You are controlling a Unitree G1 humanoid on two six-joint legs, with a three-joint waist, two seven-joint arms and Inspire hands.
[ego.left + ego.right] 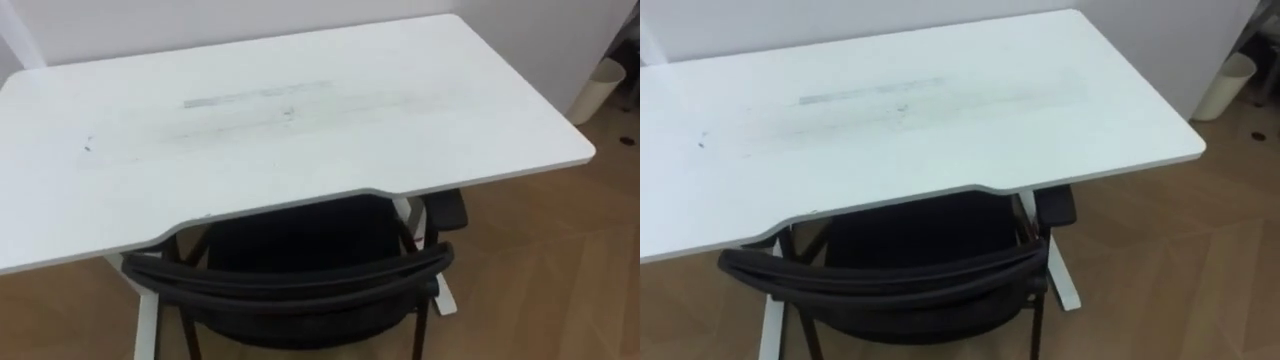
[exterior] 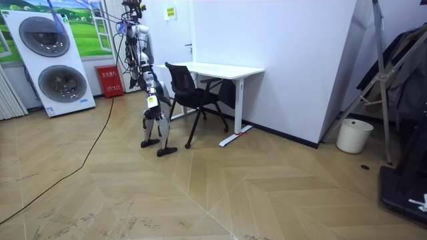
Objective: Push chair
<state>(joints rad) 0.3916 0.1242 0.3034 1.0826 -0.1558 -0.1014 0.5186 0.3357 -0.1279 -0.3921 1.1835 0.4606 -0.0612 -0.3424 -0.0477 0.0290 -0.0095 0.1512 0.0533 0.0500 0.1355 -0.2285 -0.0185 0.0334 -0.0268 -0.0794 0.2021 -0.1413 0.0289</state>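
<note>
The white desk [image 1: 300, 130] stands against the wall. The black chair [image 1: 300, 285] sits at its curved front edge, seat partly under the top and backrest towards the robot, which stands just behind it. A pale bin [image 1: 598, 88] stands off to the right. The right arm hangs by the hip, with the right hand [image 2: 153, 101] short of the backrest. It is too small to tell whether it is spread or closed.

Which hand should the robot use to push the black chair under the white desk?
Left, probably, but only just. The chair's backrest lies a little to the robot's left of the middle in both eye views, so the left hand likely has the shorter reach.
</note>
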